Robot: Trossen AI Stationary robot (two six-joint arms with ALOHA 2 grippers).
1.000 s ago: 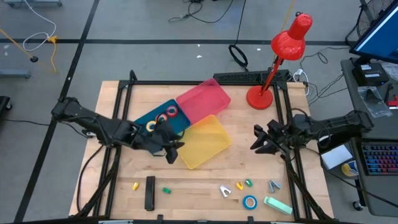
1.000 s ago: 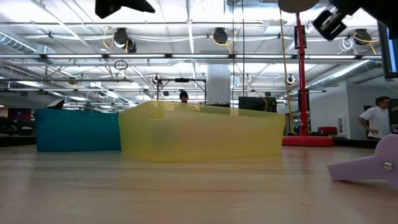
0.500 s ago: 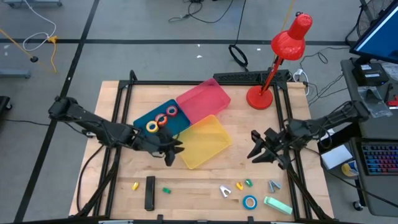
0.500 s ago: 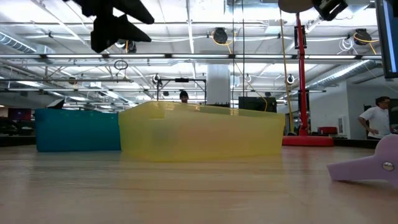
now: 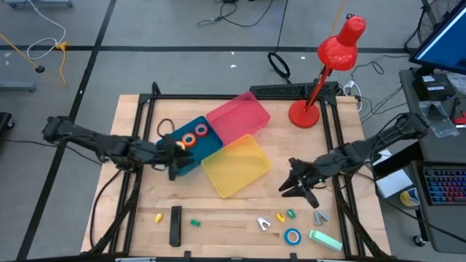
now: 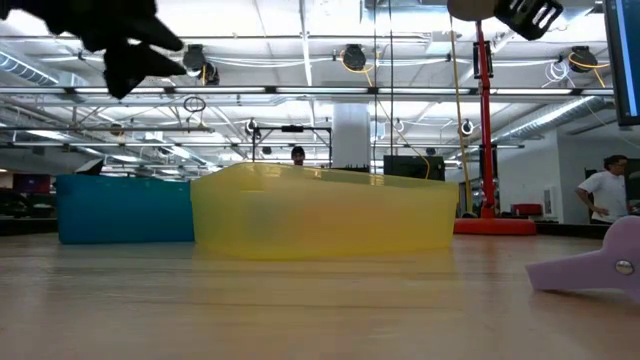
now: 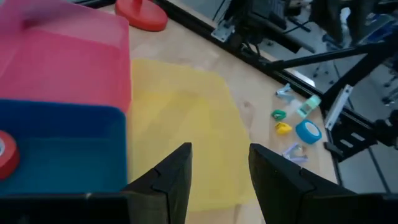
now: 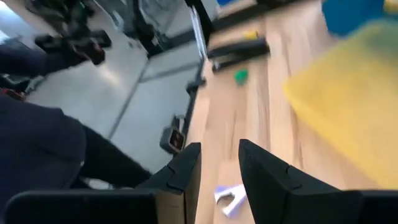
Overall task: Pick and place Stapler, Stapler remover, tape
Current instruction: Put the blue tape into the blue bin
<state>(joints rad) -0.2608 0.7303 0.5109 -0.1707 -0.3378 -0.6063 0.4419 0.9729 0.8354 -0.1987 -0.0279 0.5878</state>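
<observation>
In the high view, the yellow (image 5: 178, 145), orange (image 5: 188, 139) and red (image 5: 201, 131) tape rolls lie flat in the blue bin (image 5: 191, 151). The blue tape roll (image 5: 292, 236) lies on the table near its near edge. The black stapler (image 5: 175, 225) lies flat at the near-left. The pale lilac stapler remover (image 5: 263, 223) rests near the blue roll. My left gripper (image 5: 173, 164) hovers open over the blue bin's left corner. My right gripper (image 5: 294, 186) hovers open right of the yellow bin (image 5: 237, 167), above bare table.
A pink bin (image 5: 238, 116) adjoins the blue and yellow bins. A red desk lamp (image 5: 306, 113) stands at the far right. Small yellow, green and grey clips (image 5: 285, 215) and a green block (image 5: 325, 240) lie along the near edge. Bare wood lies between the bins and these items.
My left gripper has drawn back toward the table's left edge, from over the yellow bin's near-left corner to the blue bin's left corner. My right gripper has moved toward the near edge and leftward, closer to the small items. No object has moved.
</observation>
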